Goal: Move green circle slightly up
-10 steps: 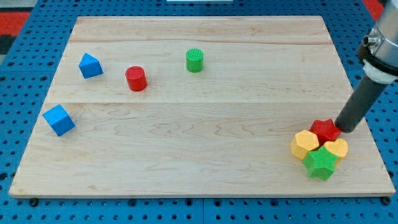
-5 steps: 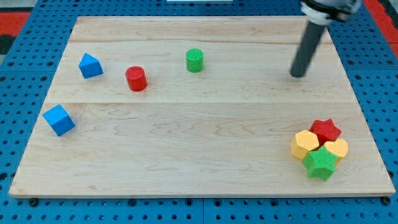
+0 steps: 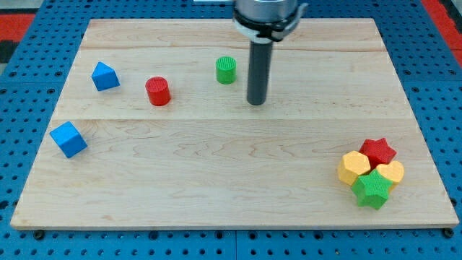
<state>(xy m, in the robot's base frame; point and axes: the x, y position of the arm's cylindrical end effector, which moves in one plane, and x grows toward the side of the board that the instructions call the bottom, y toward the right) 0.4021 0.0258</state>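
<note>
The green circle (image 3: pixel 226 70) stands on the wooden board (image 3: pixel 216 166), in its upper middle. My tip (image 3: pixel 255 102) rests on the board just right of and below the green circle, a short gap apart from it. The rod rises straight toward the view's top.
A red circle (image 3: pixel 157 92) stands left of the green one. Two blue blocks (image 3: pixel 105 76) (image 3: pixel 68 139) lie at the view's left. At the lower right, a red star (image 3: pixel 378 152), a yellow hexagon (image 3: pixel 354 167), a yellow heart (image 3: pixel 391 173) and a green star (image 3: pixel 372 190) huddle together.
My tip has swept from beside the red star at the lower right, up and leftward across the board, to just right of the green circle. No block has moved.
</note>
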